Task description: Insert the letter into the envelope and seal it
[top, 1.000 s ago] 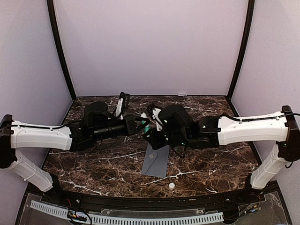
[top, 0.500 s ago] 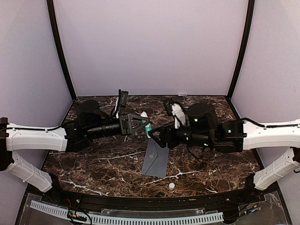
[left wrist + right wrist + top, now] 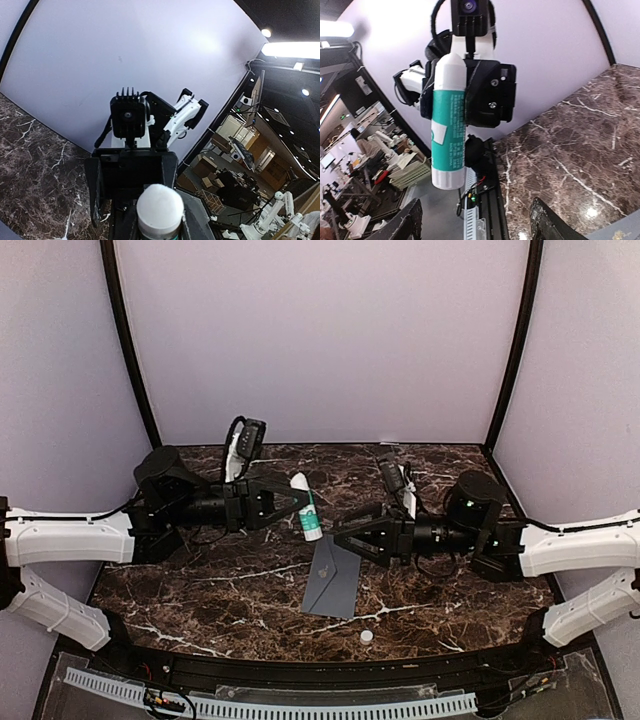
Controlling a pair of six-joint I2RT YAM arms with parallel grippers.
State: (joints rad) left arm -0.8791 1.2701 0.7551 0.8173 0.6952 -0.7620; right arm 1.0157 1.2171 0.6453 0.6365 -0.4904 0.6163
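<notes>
The slate-grey envelope [image 3: 334, 580] lies flat on the marble table, flap shut, below and between both grippers. The letter is out of view. My left gripper [image 3: 300, 503] is shut on a white and teal glue stick [image 3: 307, 510], held up off the table above the envelope's far end. In the left wrist view the stick's white end [image 3: 160, 209] sits between my fingers. My right gripper [image 3: 340, 532] stands open, just right of the stick and apart from it. The right wrist view shows the glue stick [image 3: 449, 120] ahead, with my open right gripper [image 3: 475, 225] empty.
A small white cap [image 3: 366, 636] lies on the marble table [image 3: 200, 590] near the front edge, just right of the envelope's near end. Purple walls close the back and sides. A black rail [image 3: 300, 675] runs along the front.
My right gripper has opened off the glue stick and pulled back to the right. The left arm has drawn back to the left, carrying the stick. The envelope has not moved.
</notes>
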